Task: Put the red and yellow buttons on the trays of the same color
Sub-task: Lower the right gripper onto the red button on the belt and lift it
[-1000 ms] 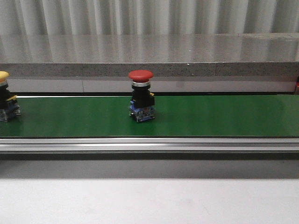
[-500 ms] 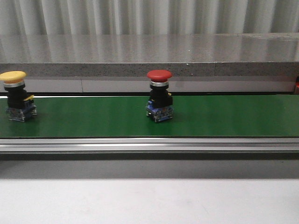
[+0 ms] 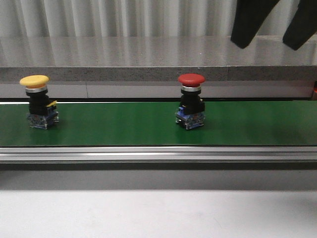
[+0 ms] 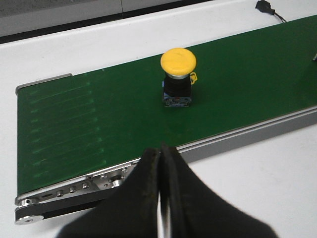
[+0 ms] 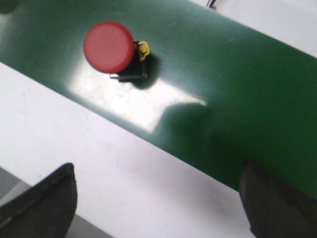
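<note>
The red button (image 3: 191, 107) is standing upright on the green belt (image 3: 119, 126), a little right of the middle in the front view, and the yellow button (image 3: 39, 101) is standing upright near the belt's left end — the two are well apart. The right hand (image 3: 275, 27) is hanging high above the belt, to the right of the red button, and its two dark fingers (image 5: 39, 206) are spread wide, holding nothing. The left hand (image 4: 161, 198) is hovering over the white counter (image 4: 257, 178) just beside the belt's near rail (not touching the yellow button), with its fingers pressed together on nothing.
</note>
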